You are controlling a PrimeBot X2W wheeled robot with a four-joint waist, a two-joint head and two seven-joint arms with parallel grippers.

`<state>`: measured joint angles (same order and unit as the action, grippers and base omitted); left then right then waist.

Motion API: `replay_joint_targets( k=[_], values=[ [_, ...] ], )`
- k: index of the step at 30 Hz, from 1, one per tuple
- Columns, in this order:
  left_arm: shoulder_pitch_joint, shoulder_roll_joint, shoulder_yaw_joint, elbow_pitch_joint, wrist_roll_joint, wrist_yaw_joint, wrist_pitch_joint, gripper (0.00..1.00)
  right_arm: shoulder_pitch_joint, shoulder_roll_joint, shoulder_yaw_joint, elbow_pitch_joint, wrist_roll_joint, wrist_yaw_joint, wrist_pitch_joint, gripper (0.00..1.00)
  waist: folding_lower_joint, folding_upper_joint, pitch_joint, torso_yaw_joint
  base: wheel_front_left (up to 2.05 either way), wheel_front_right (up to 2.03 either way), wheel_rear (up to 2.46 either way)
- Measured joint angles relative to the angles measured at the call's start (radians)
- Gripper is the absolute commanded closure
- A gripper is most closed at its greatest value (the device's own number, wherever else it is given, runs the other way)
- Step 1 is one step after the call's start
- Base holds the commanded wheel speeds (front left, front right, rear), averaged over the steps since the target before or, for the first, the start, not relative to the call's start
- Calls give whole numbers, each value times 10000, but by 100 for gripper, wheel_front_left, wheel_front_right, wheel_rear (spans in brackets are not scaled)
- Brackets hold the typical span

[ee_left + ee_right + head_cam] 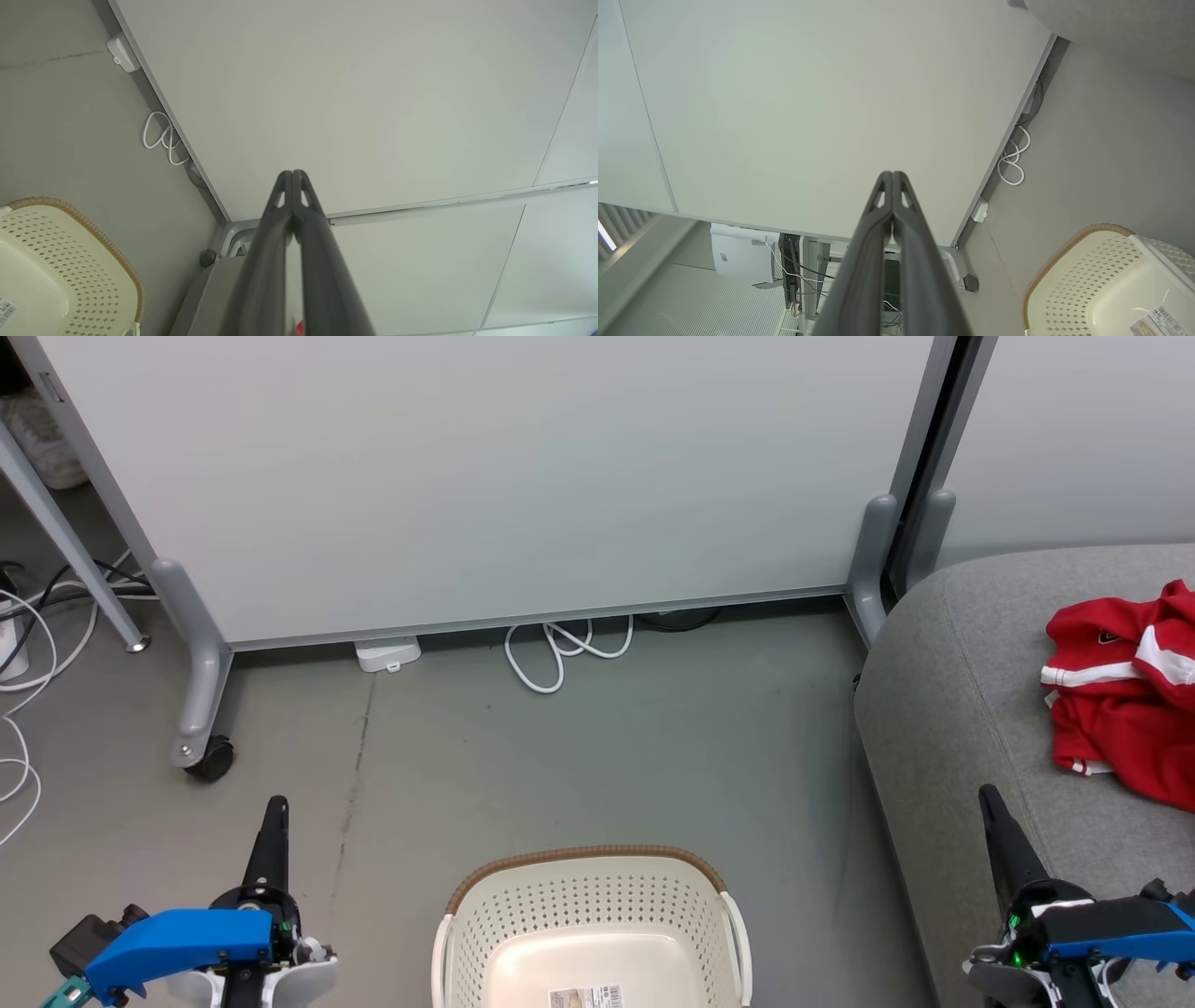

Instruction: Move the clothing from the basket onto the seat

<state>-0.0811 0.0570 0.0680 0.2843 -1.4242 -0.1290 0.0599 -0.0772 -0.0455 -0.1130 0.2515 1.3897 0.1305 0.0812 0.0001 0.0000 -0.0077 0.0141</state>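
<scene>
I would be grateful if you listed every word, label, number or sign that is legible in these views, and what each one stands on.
No text here can be read.
Barcode sticker on the inside bottom of the basket: bars and small print show, too small to read.
Small dark emblem on the red clothing: too small to make out.
</scene>
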Motion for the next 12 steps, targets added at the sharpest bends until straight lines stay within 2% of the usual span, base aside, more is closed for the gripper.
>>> replay_joint_targets(
  k=[12],
  values=[
    [-84, -23, 194, -167, -790, 0, 226, 100, -120, -10, 0, -25, 928, 0, 150, 100, 0, 0, 43, -56, 0, 0, 0]
  ],
)
